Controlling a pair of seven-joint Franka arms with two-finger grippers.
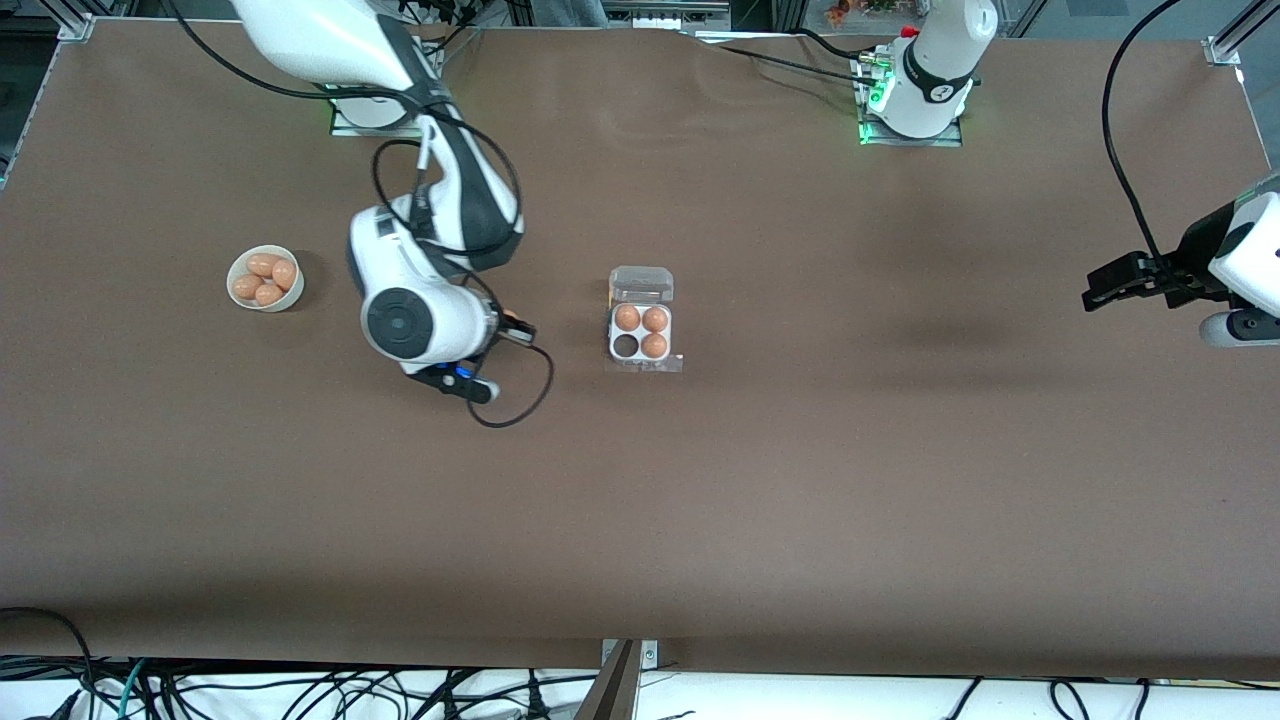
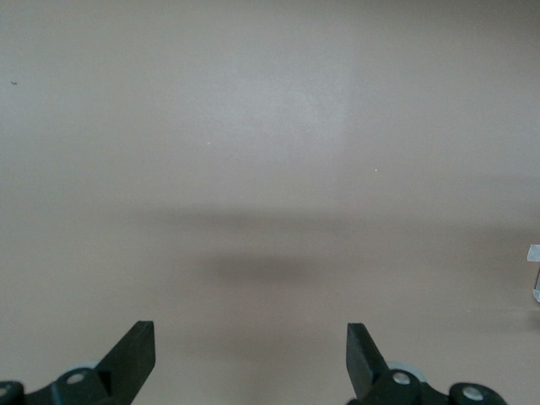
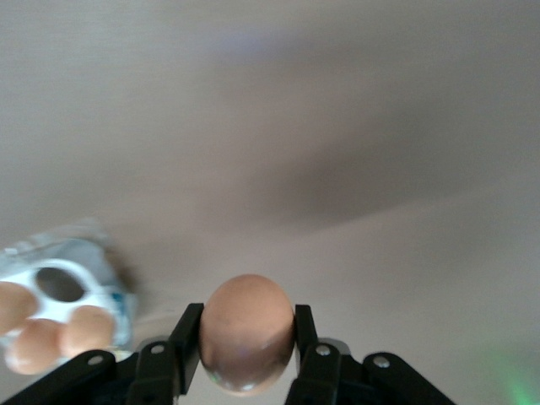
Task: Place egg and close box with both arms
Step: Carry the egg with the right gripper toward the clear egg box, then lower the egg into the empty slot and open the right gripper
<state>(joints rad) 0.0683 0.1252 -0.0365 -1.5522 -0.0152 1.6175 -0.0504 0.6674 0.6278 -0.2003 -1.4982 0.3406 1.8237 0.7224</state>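
While the right gripper (image 3: 246, 359) hangs over the table (image 1: 800, 480) between the bowl (image 1: 265, 279) and the box (image 1: 641, 330), its fingers (image 3: 181, 346) pinch a smooth tan-orange egg (image 3: 247, 333). That box sits mid-table, clear lid open, three eggs in its white tray, one cell empty. Over the table's left-arm end, the left gripper (image 2: 251, 350) waits, fingers spread wide, holding nothing.

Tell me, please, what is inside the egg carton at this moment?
The box lies open: three eggs fill three cells and one cell is empty, the one nearer the front camera, toward the right arm's end. Nothing covers the tray.
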